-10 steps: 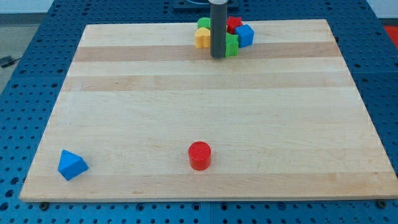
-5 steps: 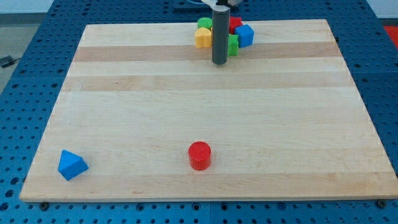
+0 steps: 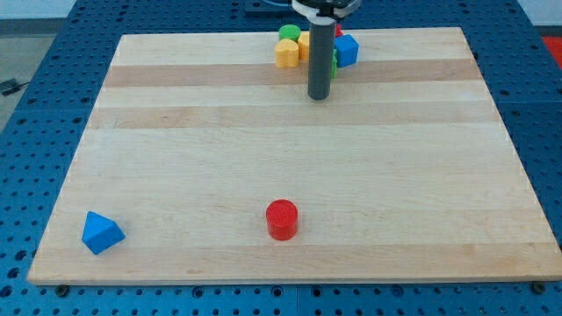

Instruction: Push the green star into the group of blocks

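A group of blocks sits at the view's top centre of the wooden board (image 3: 176, 149): a yellow block (image 3: 285, 54), a green round block (image 3: 288, 33), a blue cube (image 3: 347, 49) and a red block mostly hidden behind the rod. The green star (image 3: 334, 62) shows only as a sliver right of the rod, touching the group. My tip (image 3: 320, 96) rests on the board just below the group, toward the view's bottom from the green star.
A red cylinder (image 3: 282, 219) stands near the view's bottom centre. A blue triangular block (image 3: 102, 232) lies at the bottom left corner. A blue perforated table surrounds the board.
My tip has moved toward the view's bottom and slightly right, away from the group. The rod now hides most of the green star and red block. The blocks have not moved.
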### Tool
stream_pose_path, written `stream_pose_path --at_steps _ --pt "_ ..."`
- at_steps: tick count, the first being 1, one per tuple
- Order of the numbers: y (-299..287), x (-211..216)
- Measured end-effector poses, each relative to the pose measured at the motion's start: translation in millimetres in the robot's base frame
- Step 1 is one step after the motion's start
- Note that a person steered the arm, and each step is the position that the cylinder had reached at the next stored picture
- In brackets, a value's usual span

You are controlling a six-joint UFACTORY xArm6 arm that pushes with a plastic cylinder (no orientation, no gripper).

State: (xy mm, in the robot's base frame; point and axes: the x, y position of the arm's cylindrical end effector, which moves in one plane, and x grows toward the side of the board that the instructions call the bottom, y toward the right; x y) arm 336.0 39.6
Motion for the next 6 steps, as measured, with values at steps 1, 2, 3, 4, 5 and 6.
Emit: stream_pose_path --at_steps 1,2,3,4,5,6 --pt "-0.4 -24.1" --pt "-2.6 -36.1" --pt "-2.6 -22.2" --pt "16.9 23.7" --pt "65.3 79.0" --pt "100.2 153.5"
